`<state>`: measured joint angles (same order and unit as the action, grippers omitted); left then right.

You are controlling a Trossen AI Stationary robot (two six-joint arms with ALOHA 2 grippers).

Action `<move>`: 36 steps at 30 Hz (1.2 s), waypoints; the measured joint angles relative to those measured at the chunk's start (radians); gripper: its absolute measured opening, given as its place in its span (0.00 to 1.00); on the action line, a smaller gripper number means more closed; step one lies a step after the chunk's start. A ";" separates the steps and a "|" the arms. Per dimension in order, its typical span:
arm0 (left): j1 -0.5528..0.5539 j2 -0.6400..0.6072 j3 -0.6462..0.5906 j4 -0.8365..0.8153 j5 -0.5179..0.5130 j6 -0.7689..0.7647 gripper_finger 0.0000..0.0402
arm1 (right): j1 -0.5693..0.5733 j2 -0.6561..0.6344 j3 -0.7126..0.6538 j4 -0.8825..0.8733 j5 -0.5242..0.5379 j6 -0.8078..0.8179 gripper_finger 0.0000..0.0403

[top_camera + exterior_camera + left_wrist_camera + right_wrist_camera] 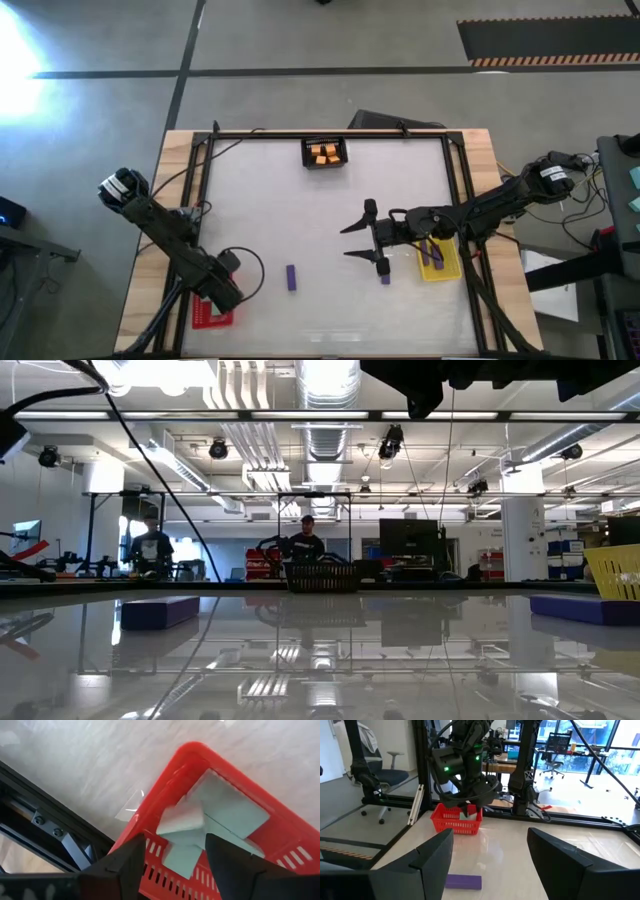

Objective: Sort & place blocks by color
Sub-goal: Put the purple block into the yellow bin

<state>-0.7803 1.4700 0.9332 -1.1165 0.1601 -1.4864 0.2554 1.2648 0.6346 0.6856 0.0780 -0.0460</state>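
The right gripper [361, 241] hovers over the middle of the worktop [300, 200], its two fingers spread wide and holding nothing. Just beside its near finger lies a small purple block [385, 278], close to the yellow tray [441, 268], which sits at the right edge of the worktop and holds more purple blocks [433, 251]. A second loose purple block [291, 277] lies on the bare worktop nearer the front edge, left of centre; in the right wrist view it shows between that gripper's own fingers [463, 881].

The left gripper [172, 865] hangs over the red tray [210, 317] at the front left corner of the worktop. Its fingers are apart, and pale mint-green blocks [210, 820] lie in the tray beneath and between them; whether the fingers touch a block cannot be told.

At the middle of the far edge stands a black tray [325, 162] with orange blocks [324, 152] inside.

In the low view, people [305, 544] stand in the room behind the table.
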 joint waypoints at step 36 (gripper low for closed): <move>0.140 0.097 0.244 0.406 -0.304 0.565 0.48 | 0.000 0.000 0.000 0.001 0.000 0.009 0.61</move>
<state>-0.6405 1.5666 1.1775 -0.7109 -0.1440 -0.9218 0.2554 1.2648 0.6343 0.6861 0.0784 -0.0372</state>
